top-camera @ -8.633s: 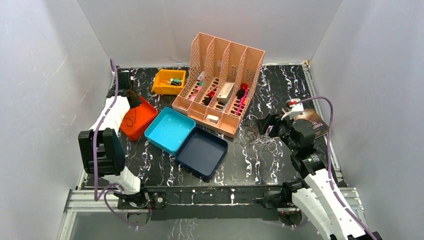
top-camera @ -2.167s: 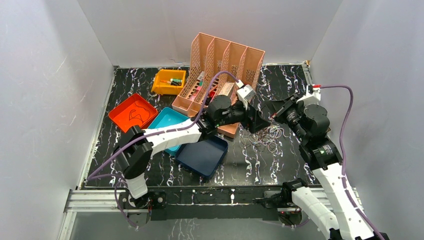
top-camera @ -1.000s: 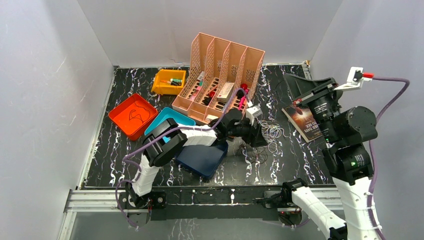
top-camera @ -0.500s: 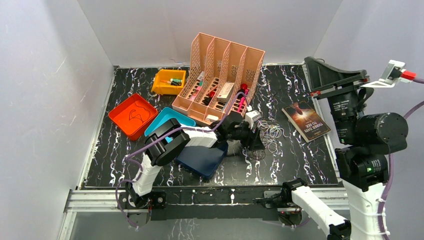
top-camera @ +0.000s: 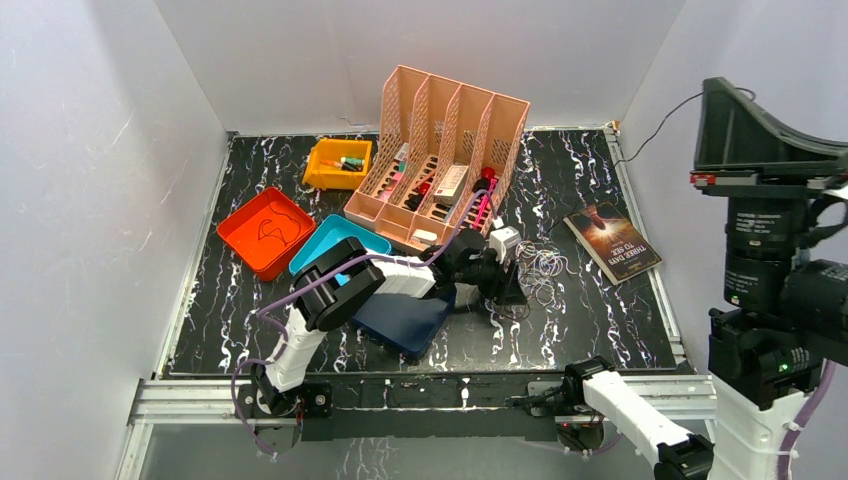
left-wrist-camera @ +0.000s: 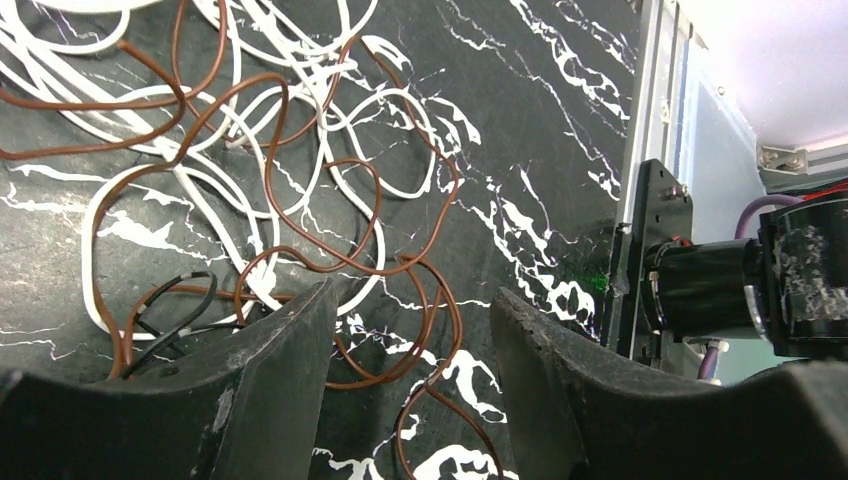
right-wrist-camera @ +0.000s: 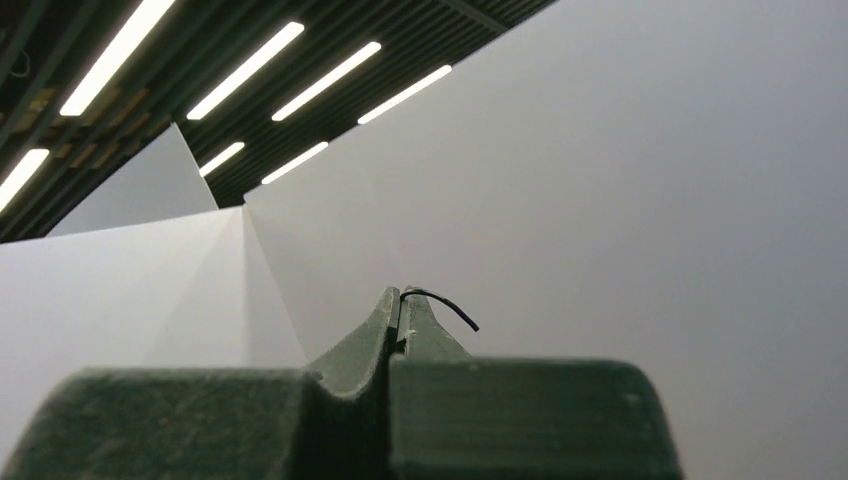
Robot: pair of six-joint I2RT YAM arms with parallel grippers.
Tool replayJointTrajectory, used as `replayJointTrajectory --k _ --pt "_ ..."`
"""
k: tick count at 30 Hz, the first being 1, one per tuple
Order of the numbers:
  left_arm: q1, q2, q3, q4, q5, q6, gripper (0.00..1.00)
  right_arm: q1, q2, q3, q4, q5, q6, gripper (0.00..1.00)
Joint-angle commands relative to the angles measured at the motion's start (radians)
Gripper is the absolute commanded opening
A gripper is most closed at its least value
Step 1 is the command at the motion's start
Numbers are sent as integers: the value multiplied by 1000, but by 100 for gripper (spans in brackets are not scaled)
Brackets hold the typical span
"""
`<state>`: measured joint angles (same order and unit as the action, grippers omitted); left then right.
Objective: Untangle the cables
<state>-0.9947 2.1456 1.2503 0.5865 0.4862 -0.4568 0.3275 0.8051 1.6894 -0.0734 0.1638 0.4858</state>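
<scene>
A tangle of thin brown, white and black cables (top-camera: 540, 265) lies on the black marbled table, right of the trays. My left gripper (top-camera: 510, 290) is down on the near left edge of the pile. In the left wrist view this gripper (left-wrist-camera: 412, 292) is open, and brown cable loops (left-wrist-camera: 400, 260) lie on the table between its fingers. My right gripper (top-camera: 712, 95) is lifted high at the far right and shut on one black cable (top-camera: 655, 125), which trails down to the left. In the right wrist view the black cable's end (right-wrist-camera: 445, 302) sticks out of the shut right gripper (right-wrist-camera: 400, 298).
A pink file organiser (top-camera: 440, 160) stands at the back. A yellow bin (top-camera: 335, 165) and an orange tray (top-camera: 262, 235) holding a black cable are on the left. Light blue (top-camera: 335, 245) and dark blue (top-camera: 400, 315) trays lie under the left arm. A book (top-camera: 612, 243) lies to the right.
My right arm has risen steadily towards the camera, pulling the black cable up with it. The left gripper has moved down onto the pile, its jaws now wider.
</scene>
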Motion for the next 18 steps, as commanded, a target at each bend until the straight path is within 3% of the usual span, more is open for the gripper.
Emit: replayJointTrajectory --k 1,18 --pt "-7 9 -10 10 -3 7 56 -2 30 73 138 34 -70 0" --pt "-7 14 -32 8 -23 10 57 -2 97 261 275 79 -250 0"
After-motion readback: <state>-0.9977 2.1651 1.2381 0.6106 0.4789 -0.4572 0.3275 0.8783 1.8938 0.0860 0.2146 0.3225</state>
